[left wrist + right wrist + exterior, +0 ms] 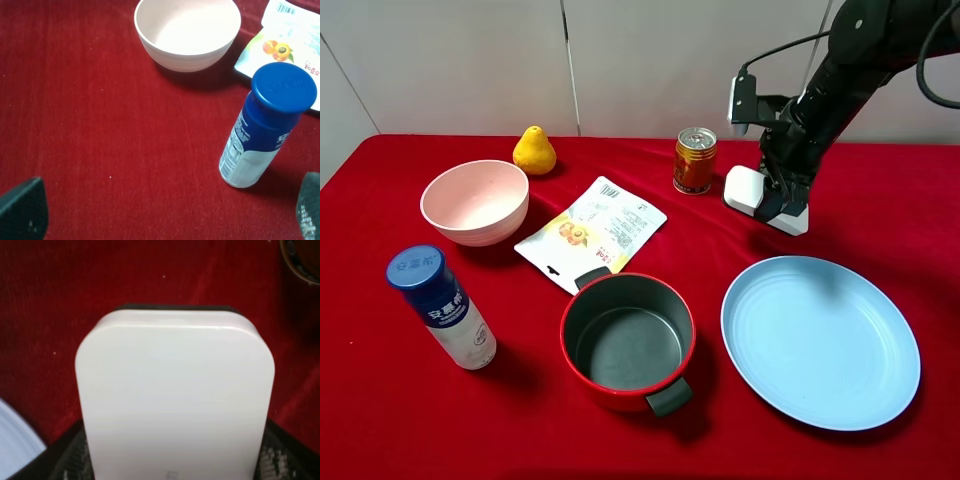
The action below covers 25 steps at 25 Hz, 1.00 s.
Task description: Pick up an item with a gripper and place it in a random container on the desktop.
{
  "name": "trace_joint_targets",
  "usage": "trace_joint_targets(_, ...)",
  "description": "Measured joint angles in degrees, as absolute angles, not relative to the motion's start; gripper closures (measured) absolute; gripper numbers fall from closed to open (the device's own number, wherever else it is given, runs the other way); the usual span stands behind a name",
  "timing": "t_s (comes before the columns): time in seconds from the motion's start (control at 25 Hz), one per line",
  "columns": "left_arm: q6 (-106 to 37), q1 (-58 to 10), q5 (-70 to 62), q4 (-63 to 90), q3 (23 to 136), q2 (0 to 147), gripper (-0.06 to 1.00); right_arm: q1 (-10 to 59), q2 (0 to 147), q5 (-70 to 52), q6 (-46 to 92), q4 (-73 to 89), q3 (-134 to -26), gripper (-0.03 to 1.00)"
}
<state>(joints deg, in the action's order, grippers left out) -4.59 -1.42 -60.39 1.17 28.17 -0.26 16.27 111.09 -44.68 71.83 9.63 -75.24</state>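
Observation:
The white soap-like bar (742, 188) is at the back right of the red cloth, next to the can, and fills the right wrist view (175, 390). My right gripper (781, 196) is shut on the bar from above, with dark fingers (70, 460) on both of its sides. I cannot tell whether the bar rests on the cloth or hangs just above it. The light blue plate (820, 345) lies empty in front of the bar, and its edge shows in the right wrist view (12, 440). My left gripper (165, 212) is open and empty over bare cloth near the blue-capped bottle.
An orange can (695, 160) stands just left of the bar. A red pot (627, 340), a printed snack pouch (592, 232), a pink bowl (476, 201), a yellow pear (534, 151) and a blue-capped white bottle (440, 305) stand further left.

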Motion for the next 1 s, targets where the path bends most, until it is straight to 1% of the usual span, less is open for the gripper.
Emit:
trace_joint_targets(0.6,-4.6,-1.4,-60.4,1.2,28.2,-0.3,-0.05,16.3,106.6,-51.2,57.7,8.7,-75.2,0.51)
trace_joint_targets(0.84,-4.6,-1.4,-60.4,1.2,28.2,-0.3,-0.05,16.3,104.9,-57.8,48.9,6.4,-75.2,0.51)
trace_joint_targets(1.0,-4.6,-1.4,-60.4,1.2,28.2,-0.3,-0.05,18.3,103.8,-60.5,43.3,3.0,-75.2,0.51)
